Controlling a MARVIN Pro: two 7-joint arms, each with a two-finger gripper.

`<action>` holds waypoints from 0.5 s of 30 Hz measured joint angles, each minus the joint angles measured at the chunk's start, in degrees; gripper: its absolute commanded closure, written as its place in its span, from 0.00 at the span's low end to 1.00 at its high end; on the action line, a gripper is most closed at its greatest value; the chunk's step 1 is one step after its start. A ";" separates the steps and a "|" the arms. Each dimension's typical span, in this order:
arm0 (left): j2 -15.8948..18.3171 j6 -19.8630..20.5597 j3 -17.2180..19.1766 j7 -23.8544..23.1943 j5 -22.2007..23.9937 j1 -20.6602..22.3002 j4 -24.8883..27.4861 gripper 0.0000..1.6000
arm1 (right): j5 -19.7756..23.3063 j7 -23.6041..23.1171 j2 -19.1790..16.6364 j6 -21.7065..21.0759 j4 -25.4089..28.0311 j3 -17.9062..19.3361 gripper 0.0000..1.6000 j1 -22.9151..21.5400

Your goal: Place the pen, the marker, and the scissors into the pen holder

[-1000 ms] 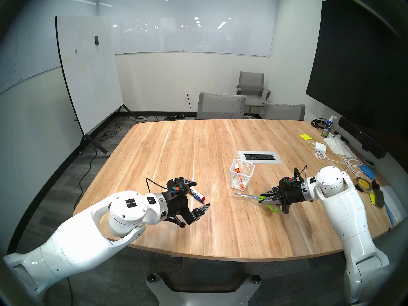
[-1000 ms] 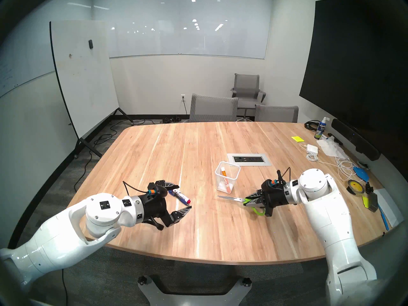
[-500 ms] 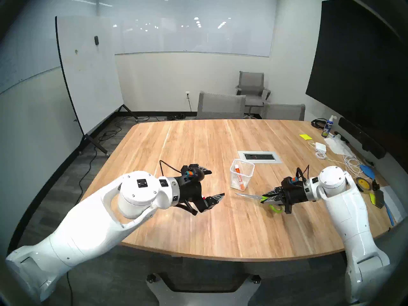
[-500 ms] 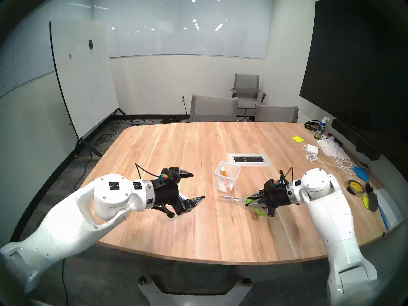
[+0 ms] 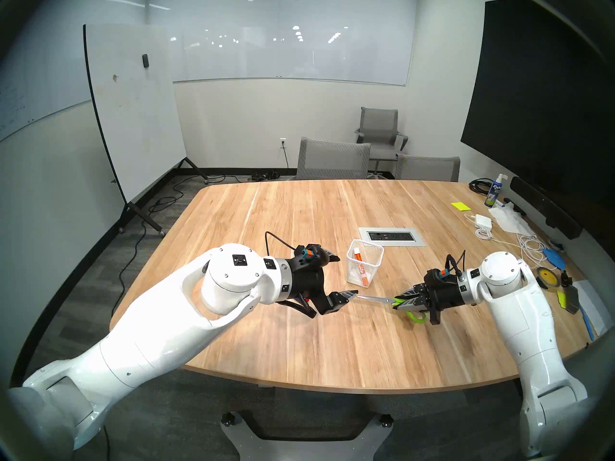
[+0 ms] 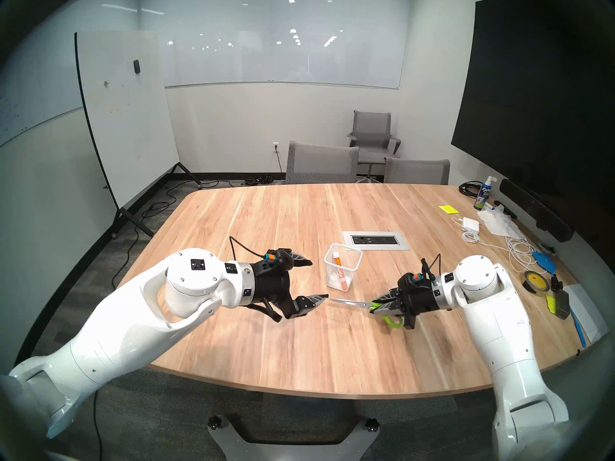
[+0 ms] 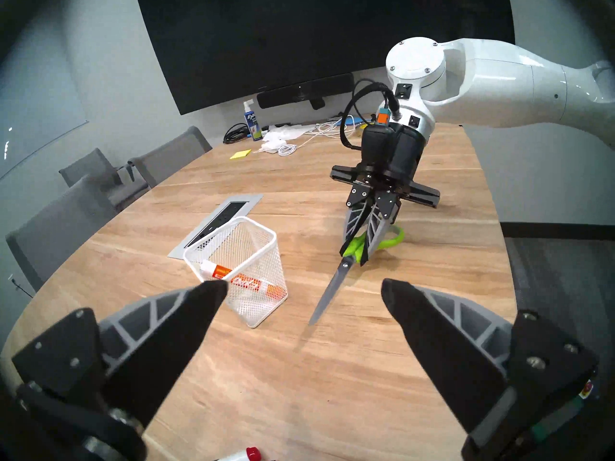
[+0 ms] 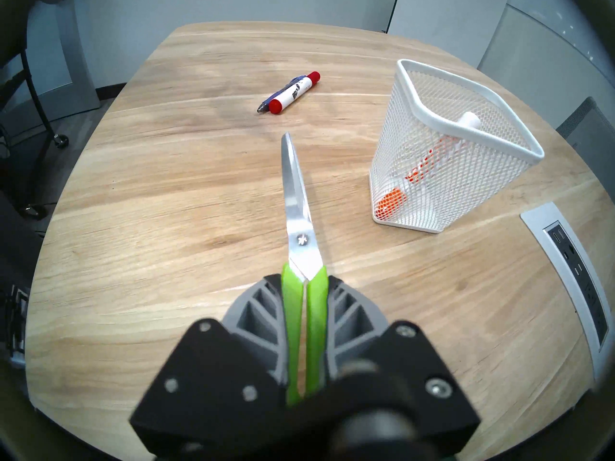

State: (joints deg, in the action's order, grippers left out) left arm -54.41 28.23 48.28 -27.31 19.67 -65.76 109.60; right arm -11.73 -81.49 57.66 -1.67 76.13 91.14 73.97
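Observation:
My right gripper [image 5: 397,301] is shut on the lime-green handles of the scissors [image 8: 294,197], which it holds low over the table, blades closed and pointing toward my left arm. My left gripper [image 5: 346,275] is open and empty, its near fingertip well above the blade tip. The white mesh pen holder [image 5: 372,267] stands upright just behind the blades, with a white-and-orange marker [image 7: 246,280] leaning inside. The blue pen [image 8: 266,106] and a white marker with red ends [image 8: 294,92] lie side by side on the table beyond the blade tip; my left arm hides them in the head views.
A recessed power outlet panel [image 5: 391,236] sits behind the pen holder. Cables, a charger [image 5: 482,220], a tape roll [image 5: 547,277] and a spray bottle [image 5: 496,191] crowd the right edge. Grey chairs [image 5: 332,159] stand at the far side.
My left arm swung right and forward, away from above the pen and marker, until its open fingers were near the scissors, well above the blade tip. The right gripper held the scissors nearly still.

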 measured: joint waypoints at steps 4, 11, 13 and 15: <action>-0.97 1.65 -1.24 -1.57 0.16 1.66 -1.08 0.00 | 0.07 -0.57 0.01 0.03 0.51 0.21 1.00 0.07; -2.23 3.66 -3.49 -5.36 0.53 4.39 -3.82 0.00 | 0.08 -1.23 0.03 0.06 1.34 0.49 1.00 0.19; -2.64 4.08 -4.29 -6.81 0.63 5.32 -4.88 0.00 | 0.06 -1.46 0.03 0.06 1.62 0.57 1.00 0.26; -2.97 4.34 -4.98 -7.99 0.64 6.12 -5.70 0.00 | 0.05 -1.63 0.04 0.06 1.84 0.63 1.00 0.34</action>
State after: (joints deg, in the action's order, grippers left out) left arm -57.37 32.57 43.30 -35.30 20.31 -59.64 103.90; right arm -11.68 -83.12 57.69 -1.60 77.96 91.77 74.31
